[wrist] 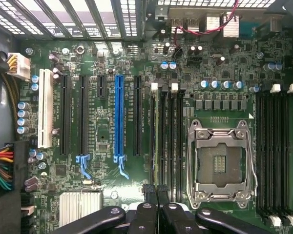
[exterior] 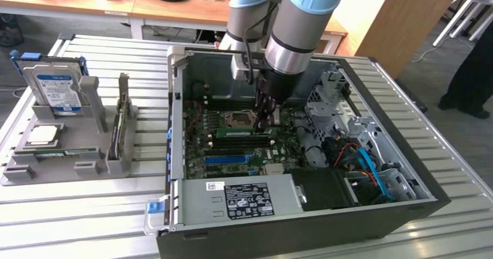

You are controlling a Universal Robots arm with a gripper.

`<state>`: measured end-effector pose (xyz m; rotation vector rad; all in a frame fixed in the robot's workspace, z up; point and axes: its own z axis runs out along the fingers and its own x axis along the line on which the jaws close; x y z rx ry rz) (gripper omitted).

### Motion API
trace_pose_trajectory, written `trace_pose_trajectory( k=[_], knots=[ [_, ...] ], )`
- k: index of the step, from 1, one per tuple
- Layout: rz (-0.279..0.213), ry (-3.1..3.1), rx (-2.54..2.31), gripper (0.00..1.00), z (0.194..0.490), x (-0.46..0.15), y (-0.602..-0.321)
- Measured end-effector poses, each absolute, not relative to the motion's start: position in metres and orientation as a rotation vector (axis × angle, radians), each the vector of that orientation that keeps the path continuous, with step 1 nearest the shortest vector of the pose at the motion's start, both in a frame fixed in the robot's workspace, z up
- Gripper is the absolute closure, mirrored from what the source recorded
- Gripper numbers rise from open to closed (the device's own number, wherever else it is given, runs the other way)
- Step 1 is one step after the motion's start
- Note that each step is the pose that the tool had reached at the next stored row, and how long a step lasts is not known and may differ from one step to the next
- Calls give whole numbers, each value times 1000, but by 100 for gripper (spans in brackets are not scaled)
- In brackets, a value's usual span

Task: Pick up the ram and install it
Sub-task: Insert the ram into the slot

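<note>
The ram (exterior: 243, 132) is a narrow green stick standing on edge in a memory slot of the motherboard (exterior: 202, 155), inside the open computer case (exterior: 177, 126). My gripper (exterior: 266, 120) reaches down into the case and is shut, its black fingertips right over the stick's end nearer the exterior view's right. In the wrist view the ram (wrist: 158, 136) shows edge-on as a thin line in a black slot. It runs straight toward my gripper (wrist: 156, 191). Whether the tips touch it I cannot tell.
An empty CPU socket (wrist: 219, 165) lies beside the memory slots, and a blue expansion slot (wrist: 119, 117) is further off. At the exterior view's left a grey tray (exterior: 15, 175) holds a hard drive (exterior: 51, 89) and a dark card (exterior: 122, 120). The power supply (exterior: 246, 198) fills the case's front. A person's legs (exterior: 471, 68) stand at the right.
</note>
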<state>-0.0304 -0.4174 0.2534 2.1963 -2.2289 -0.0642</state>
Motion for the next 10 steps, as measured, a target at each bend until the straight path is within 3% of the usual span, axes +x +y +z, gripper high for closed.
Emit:
trace_pose_trajectory(
  k=[10],
  knots=[
    [-64,-2229,2196,88,252,-32,-417]
  ],
)
